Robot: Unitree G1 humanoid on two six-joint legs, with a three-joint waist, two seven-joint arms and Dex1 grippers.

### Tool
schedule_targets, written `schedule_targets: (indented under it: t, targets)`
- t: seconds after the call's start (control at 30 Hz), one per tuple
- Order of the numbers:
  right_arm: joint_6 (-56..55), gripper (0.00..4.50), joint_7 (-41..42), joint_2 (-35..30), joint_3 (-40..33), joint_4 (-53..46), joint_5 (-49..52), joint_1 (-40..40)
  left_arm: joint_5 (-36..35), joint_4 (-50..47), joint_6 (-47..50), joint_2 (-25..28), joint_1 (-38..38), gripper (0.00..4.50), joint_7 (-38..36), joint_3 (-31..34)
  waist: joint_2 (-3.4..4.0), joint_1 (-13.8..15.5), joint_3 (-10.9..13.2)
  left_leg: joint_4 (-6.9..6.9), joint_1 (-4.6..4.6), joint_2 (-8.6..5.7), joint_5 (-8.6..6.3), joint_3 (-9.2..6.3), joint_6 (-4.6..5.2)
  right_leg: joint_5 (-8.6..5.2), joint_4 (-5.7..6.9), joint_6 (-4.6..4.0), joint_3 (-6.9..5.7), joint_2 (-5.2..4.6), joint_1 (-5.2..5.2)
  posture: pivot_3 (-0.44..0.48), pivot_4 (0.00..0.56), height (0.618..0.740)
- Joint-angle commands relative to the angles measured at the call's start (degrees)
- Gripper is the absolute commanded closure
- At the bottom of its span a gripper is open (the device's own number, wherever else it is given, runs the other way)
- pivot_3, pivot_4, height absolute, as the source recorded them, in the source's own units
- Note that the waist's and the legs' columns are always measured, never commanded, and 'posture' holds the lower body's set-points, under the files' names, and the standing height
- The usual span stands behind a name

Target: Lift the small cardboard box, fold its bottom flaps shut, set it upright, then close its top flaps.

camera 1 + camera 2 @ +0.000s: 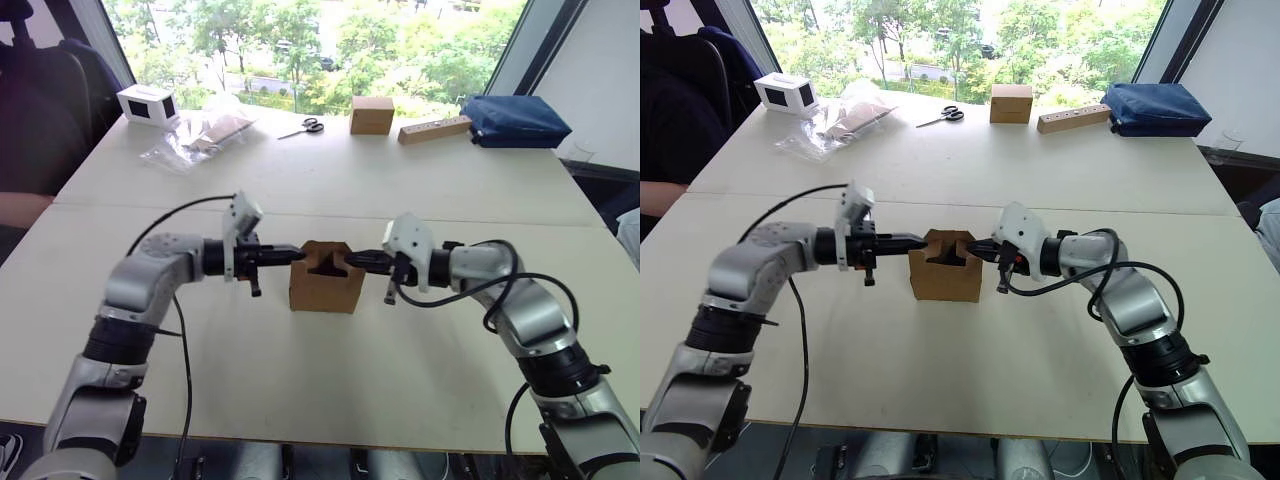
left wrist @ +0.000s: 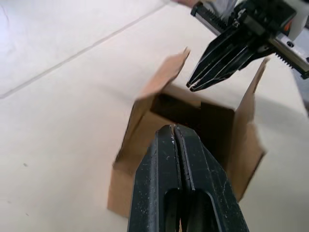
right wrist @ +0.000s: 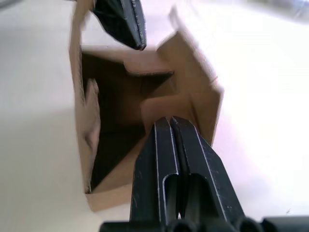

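Observation:
The small cardboard box [image 1: 325, 288] stands upright at the middle of the table, its open end facing up. Its top flaps [image 3: 150, 64] are partly folded: two lean inward over the cavity and two side flaps [image 2: 166, 72] still stand up. The bottom flaps are hidden under the box. My left gripper [image 1: 298, 252] is shut with its tip at the box's left upper rim. From the other side my right gripper [image 1: 350, 258], also shut, reaches the right upper rim. The two tips point at each other over the opening, a short gap apart, and neither holds anything.
Along the far edge lie a sealed brown box [image 1: 371, 114], a long tan box [image 1: 434, 129], a blue bag [image 1: 515, 120], scissors [image 1: 303, 127], plastic bags [image 1: 200, 135] and a white box [image 1: 148, 103]. A person's arm [image 1: 660, 195] rests at the table's left edge.

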Motion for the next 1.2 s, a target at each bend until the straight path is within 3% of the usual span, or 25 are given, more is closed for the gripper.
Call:
schedule_targets:
  t: [0.03, 0.2, 0.33, 0.5, 0.67, 0.8, 0.97, 1.2]
  targets:
    - [1.0, 4.50, -0.8, -2.2, -6.5, -5.3, 3.3, -1.0, 1.1, 7.8, -3.3, 0.3, -5.2, 4.48, 0.1, 2.6, 0.00, 0.0, 0.0, 0.01, 0.01, -0.02, 0.00, 0.00, 0.00, 0.00, 0.01, 0.00, 0.00, 0.00, 0.02, 0.000, 0.150, 0.740]
    - [3.8, 4.50, -1.5, -4.7, -10.3, -9.2, 6.1, -1.1, 5.6, 18.8, -10.3, -0.1, -9.0, 4.48, -0.5, 1.5, 0.00, -0.1, 0.0, -0.01, 0.02, -0.03, -0.01, 0.02, 0.01, 0.00, -0.02, 0.00, 0.00, 0.03, 0.01, 0.000, 0.150, 0.740]
    - [12.9, 4.50, -2.0, -7.1, -12.2, -20.0, 14.8, 0.3, 11.5, 30.8, -18.3, -2.2, -11.7, 4.48, -1.7, -1.7, 0.00, 0.0, 0.0, -0.02, -0.01, -0.02, 0.00, 0.06, 0.01, 0.00, -0.01, 0.00, -0.03, 0.06, -0.02, 0.000, 0.150, 0.740]
    - [20.1, 4.50, -6.5, -5.0, -6.6, -28.9, 20.4, 0.8, 16.4, 44.4, -25.5, -6.5, -15.1, 4.48, -4.3, -3.8, -0.04, 0.0, 0.0, -0.01, -0.03, 0.00, -0.01, 0.04, 0.01, 0.00, -0.02, -0.01, -0.07, 0.05, -0.01, 0.000, 0.150, 0.740]
    - [14.6, 4.50, -6.3, -7.2, 5.0, -26.1, 9.0, -0.4, 18.9, 52.1, -28.9, -9.8, -17.4, 4.48, -5.9, -3.8, -0.06, 0.0, 0.0, 0.03, -0.11, -0.02, -0.02, 0.04, 0.03, 0.03, -0.03, -0.04, -0.07, 0.04, -0.06, 0.000, 0.150, 0.740]
    - [10.2, 4.50, -7.1, -6.4, 10.8, -20.9, 1.3, -4.0, 18.9, 53.1, -29.0, -11.0, -18.1, 4.48, -8.8, -3.3, -0.06, -0.1, 0.0, 0.03, -0.12, -0.04, -0.02, 0.06, 0.04, 0.03, -0.03, -0.04, -0.07, 0.04, -0.10, 0.000, 0.150, 0.740]
    - [7.8, 4.50, -7.2, -5.1, 13.2, -17.9, -3.3, -4.9, 19.0, 51.7, -26.8, -10.5, -17.6, 4.48, -13.8, -3.5, -0.06, -0.2, 0.0, 0.03, -0.15, -0.02, -0.02, 0.06, 0.04, 0.03, -0.02, -0.04, -0.09, 0.08, -0.12, 0.000, 0.150, 0.740]
    - [7.3, 4.50, -6.1, -3.8, 15.0, -16.0, -6.2, -4.5, 19.4, 50.5, -26.3, -10.6, -16.8, 4.48, -14.2, -2.9, -0.06, -0.1, 0.0, 0.03, -0.14, 0.00, -0.02, 0.02, 0.04, 0.03, -0.02, -0.04, -0.08, 0.07, -0.12, 0.000, 0.150, 0.740]
